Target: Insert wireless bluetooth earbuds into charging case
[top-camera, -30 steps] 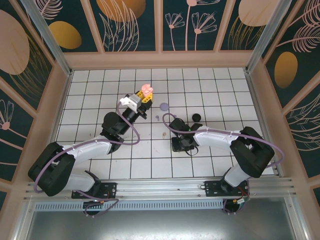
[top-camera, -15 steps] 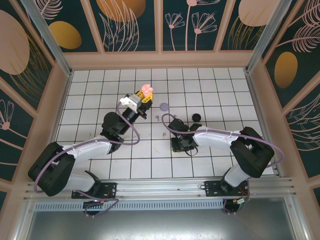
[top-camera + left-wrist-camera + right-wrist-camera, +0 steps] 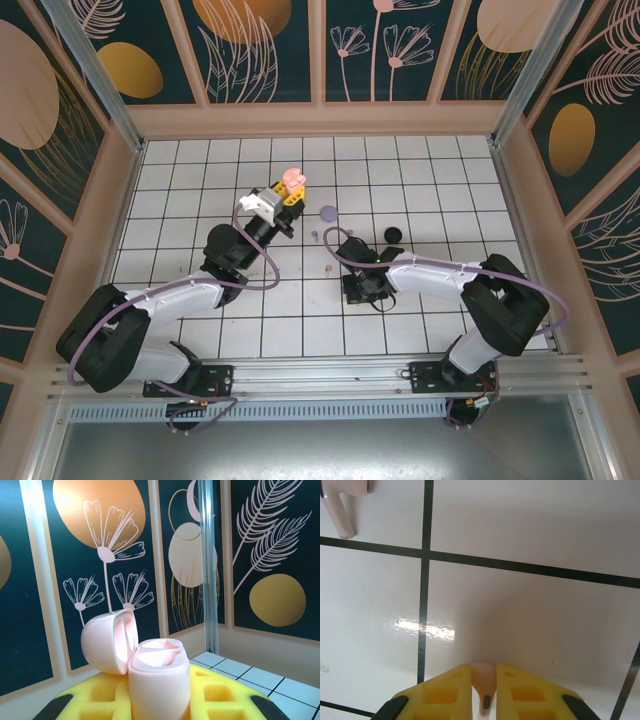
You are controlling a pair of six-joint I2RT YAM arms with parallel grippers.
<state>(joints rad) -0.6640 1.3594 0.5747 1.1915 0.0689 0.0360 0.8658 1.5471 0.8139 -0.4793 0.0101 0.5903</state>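
Observation:
My left gripper (image 3: 291, 192) is raised over the back of the floor, shut on a pale pink charging case (image 3: 160, 685). The case stands upright between the yellow fingers (image 3: 220, 695) with its lid (image 3: 107, 642) swung open and both wells bare. My right gripper (image 3: 358, 290) points down at the tiles, shut on a pale pink earbud (image 3: 483, 676) pinched between its yellow fingertips (image 3: 445, 692). A second pale pink earbud (image 3: 342, 505) lies on the tile ahead and to the left, seen in the top view as a speck (image 3: 328, 268).
A lilac disc case (image 3: 328, 213) and a black case (image 3: 394, 235) lie on the white tiles behind the right gripper. A tiny lilac earbud (image 3: 314, 236) rests between the arms. Wooden walls (image 3: 320, 120) fence the floor.
The right gripper has stayed in place, low over the tiles. The left arm and the pink case have not moved.

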